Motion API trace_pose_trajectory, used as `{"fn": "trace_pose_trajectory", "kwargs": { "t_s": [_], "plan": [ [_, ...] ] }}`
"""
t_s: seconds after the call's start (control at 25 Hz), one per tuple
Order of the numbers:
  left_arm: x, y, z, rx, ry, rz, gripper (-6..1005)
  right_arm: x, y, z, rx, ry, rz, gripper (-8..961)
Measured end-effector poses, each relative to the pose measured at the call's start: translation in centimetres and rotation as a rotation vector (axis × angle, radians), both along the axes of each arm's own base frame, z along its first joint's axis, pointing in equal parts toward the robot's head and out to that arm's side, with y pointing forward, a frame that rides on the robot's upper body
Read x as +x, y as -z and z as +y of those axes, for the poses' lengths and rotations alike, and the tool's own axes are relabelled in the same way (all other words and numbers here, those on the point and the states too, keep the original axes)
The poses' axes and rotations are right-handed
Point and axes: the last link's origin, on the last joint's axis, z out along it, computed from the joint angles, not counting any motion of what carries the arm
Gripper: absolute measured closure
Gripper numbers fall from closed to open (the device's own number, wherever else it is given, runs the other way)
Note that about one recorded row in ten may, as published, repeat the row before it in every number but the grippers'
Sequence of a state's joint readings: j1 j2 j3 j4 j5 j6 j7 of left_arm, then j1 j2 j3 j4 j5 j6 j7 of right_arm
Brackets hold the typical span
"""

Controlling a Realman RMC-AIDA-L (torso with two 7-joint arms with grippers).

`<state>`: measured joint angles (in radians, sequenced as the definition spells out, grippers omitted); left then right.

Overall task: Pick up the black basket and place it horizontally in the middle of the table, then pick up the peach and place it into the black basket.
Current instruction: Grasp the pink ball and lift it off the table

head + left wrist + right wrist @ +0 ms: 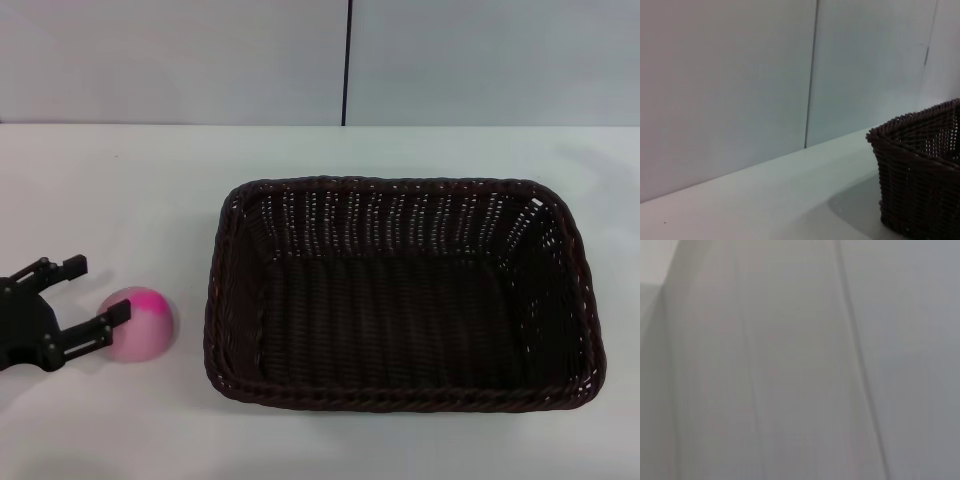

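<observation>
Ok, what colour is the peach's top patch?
Bright magenta over pale pink on the peach, clearest in the head view.

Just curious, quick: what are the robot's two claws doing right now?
Left gripper: open, beside the peach, holding nothing.
Right gripper: not in view.

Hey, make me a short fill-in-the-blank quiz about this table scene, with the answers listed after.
1. The large dark woven wicker basket has nothing in it, so it is ____.
2. The small pale pink peach with a magenta patch lies on the white table, outside the basket on the robot's ____ side.
3. The left tool has its fingers ____, one finger beside the peach.
4. The right tool shows in ____ of the views.

Missing words: empty; left; open; none
</observation>
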<state>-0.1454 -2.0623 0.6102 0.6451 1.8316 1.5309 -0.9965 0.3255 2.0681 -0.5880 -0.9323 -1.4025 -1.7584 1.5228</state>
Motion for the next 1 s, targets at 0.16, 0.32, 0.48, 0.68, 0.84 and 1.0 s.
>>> {"fn": "trace_pose_trajectory", "kwargs": {
  "t_s": [0.16,0.32,0.48,0.68,0.84,1.0],
  "plan": [
    [0.0,0.3,-0.1,-0.034,0.012,0.020,173,0.5,-0.1,-0.2,0.005,0.018,0.014,295],
    [-0.1,0.4,-0.2,-0.054,0.015,0.035,222,0.6,0.1,-0.2,0.001,0.021,0.016,295],
    [-0.4,1.1,-0.7,-0.109,0.011,0.060,319,0.6,0.2,-0.1,-0.002,0.024,0.016,295],
    [-0.4,1.4,-0.9,-0.118,0.005,0.055,435,0.7,0.5,0.0,-0.013,0.031,0.032,295],
    [-0.3,1.4,-0.8,-0.128,0.002,0.050,510,1.0,0.4,-0.2,-0.003,0.040,0.039,295],
    [-0.3,1.5,-0.8,-0.131,0.002,0.049,589,1.2,0.4,-0.3,0.004,0.046,0.045,295]
  ]
}}
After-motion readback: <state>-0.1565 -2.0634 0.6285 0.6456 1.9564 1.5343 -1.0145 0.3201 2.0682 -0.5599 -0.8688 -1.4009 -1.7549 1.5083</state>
